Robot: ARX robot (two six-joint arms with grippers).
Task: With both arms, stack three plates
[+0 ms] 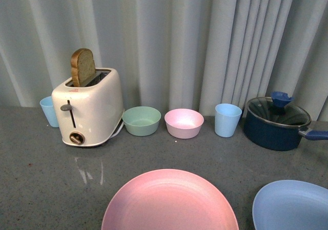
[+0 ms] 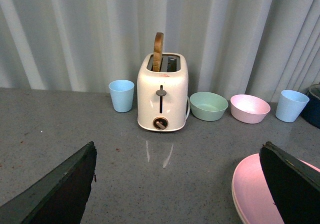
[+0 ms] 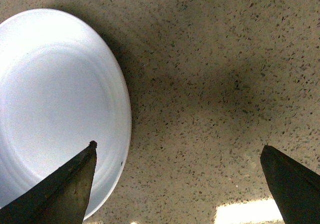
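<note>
- Front view: pink plate [image 1: 169, 202] low and central on grey counter [image 1: 41, 163], light blue plate [image 1: 292, 207] apart to its right (beige one nowhere seen).
- Left gripper [image 2: 178, 146] spread wide, empty, near the pink rim.
- Right gripper [image 3: 179, 145] likewise spread, hovering just beside the blue plate.
- Best to slip one finger under the blue rim, pinch gently, lift level.

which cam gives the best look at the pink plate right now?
Front view: the pink plate fills the bottom centre, most of its rim visible, only the near edge cropped. Left wrist view catches just a slice of it. Right wrist view shows none, only the light blue plate.
</note>
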